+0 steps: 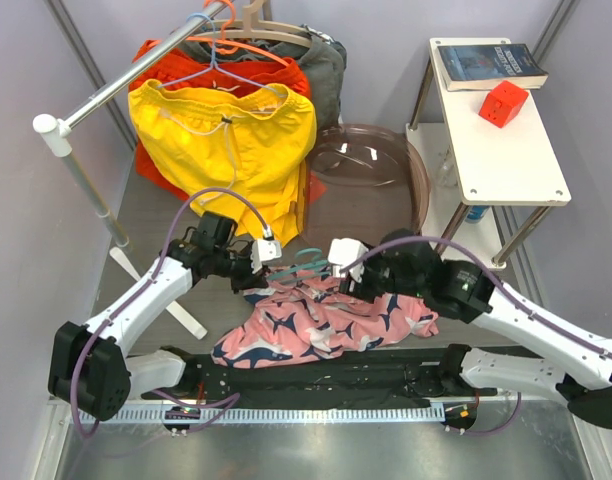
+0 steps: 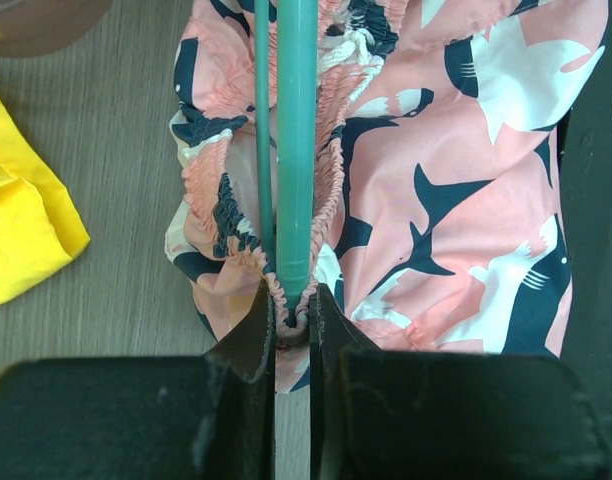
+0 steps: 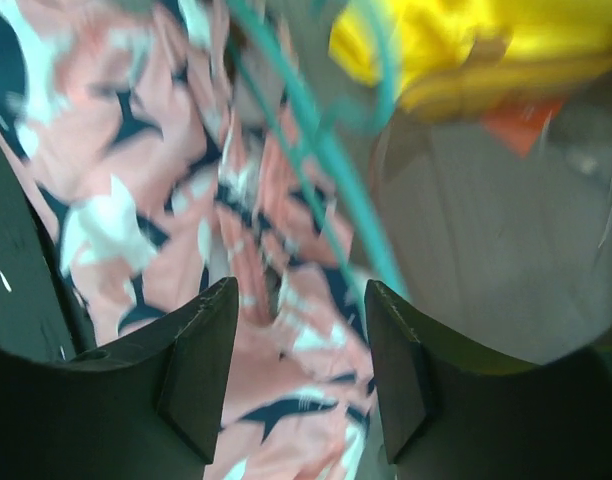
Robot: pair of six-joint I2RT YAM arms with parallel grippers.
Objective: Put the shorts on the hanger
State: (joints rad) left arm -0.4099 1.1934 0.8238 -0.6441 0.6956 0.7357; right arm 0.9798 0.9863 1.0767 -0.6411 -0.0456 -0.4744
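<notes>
Threading of the waistband onto the hanger (image 2: 296, 140) is judged under way. The shorts (image 2: 456, 200) lie bunched on the table (image 2: 86, 150), at its near edge. Left gripper (image 2: 291, 312): jaws narrow, pinching waistband at the hanger's end. Right gripper (image 3: 298, 300): jaws wide, nothing held. Next, a grasp of the opposite waistband is called for. Book (image 1: 489, 64) title: not legible.

Yellow shorts (image 1: 226, 135), book (image 1: 489, 65), red cube (image 1: 503, 104)
</notes>
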